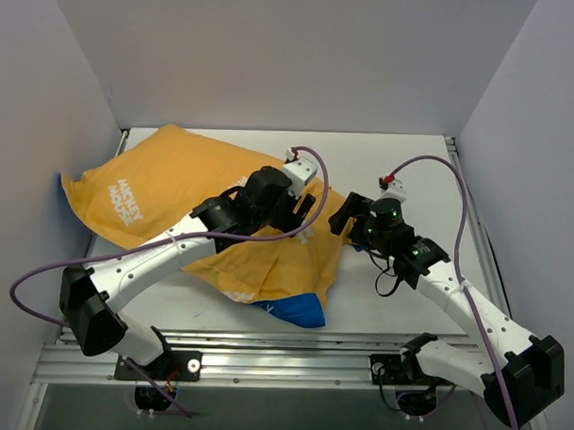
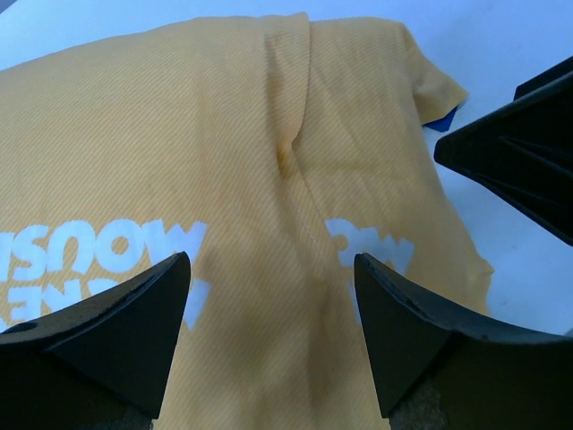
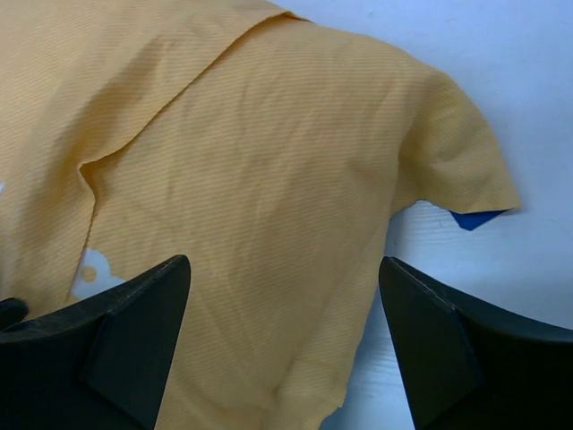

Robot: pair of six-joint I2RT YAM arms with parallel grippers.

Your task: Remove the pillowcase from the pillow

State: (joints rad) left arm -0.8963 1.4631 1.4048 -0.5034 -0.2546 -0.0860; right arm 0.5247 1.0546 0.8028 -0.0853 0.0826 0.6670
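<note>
The soft yellow-orange fabric pillowcase [image 1: 175, 178] is lying crumpled and spread out, stretching from beneath both my claws away to the far left of them. Its orange side is facing up, and white block lettering [image 1: 125, 200] is showing on that far-left part. A small bright blue corner of its other side [image 1: 298, 312] is peeking out at the near edge, on the side of the claws toward my bases.

My left claw [image 1: 306, 202] is hovering over the right-hand part of the fabric with its two dark fingers spread wide, gripping nothing. In its wrist view the pillowcase [image 2: 269, 134] is filling the gap between the fingers, with lettering [image 2: 98, 260] beside the left one and a crease running away from the claw [image 2: 271, 265].

My right claw [image 1: 344, 217] is sitting just to the right of the left one, at the cloth's right edge, equally wide open and empty. Beneath this claw [image 3: 285, 265] the pillowcase [image 3: 251, 161] is folding over itself, and the blue corner [image 3: 474, 218] is poking out beyond the right finger.

The flat white tabletop [image 1: 402, 162] is carrying it all, showing bare to the right of the claws.
</note>
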